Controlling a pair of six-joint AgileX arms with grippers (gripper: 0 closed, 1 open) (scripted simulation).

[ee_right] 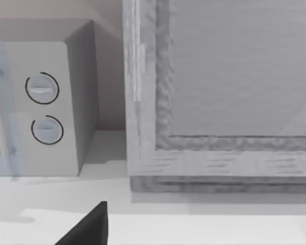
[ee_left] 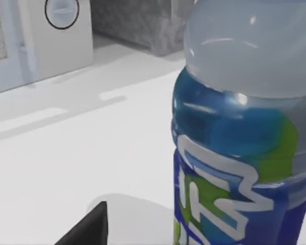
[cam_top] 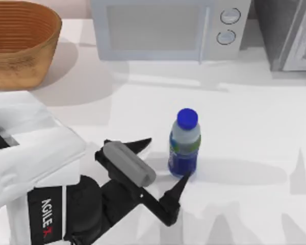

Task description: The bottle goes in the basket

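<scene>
The bottle (cam_top: 184,145) stands upright near the middle of the table, clear with a blue cap and a blue-and-green label. My left gripper (cam_top: 163,164) is open and low on the table just left of it. The bottle sits at the mouth of the fingers, with the near fingertip (cam_top: 181,185) right at its base. The left wrist view has the bottle (ee_left: 239,153) very close, with one black fingertip (ee_left: 89,227) beside it. The wicker basket (cam_top: 20,43) stands at the far left corner of the table. My right gripper (ee_right: 86,229) is parked, facing the appliances at the back.
A white microwave (cam_top: 166,28) stands at the back centre, its two dials (ee_right: 43,109) seen from the right wrist. A grey appliance (cam_top: 290,33) stands at the back right. Open tabletop lies between the bottle and the basket.
</scene>
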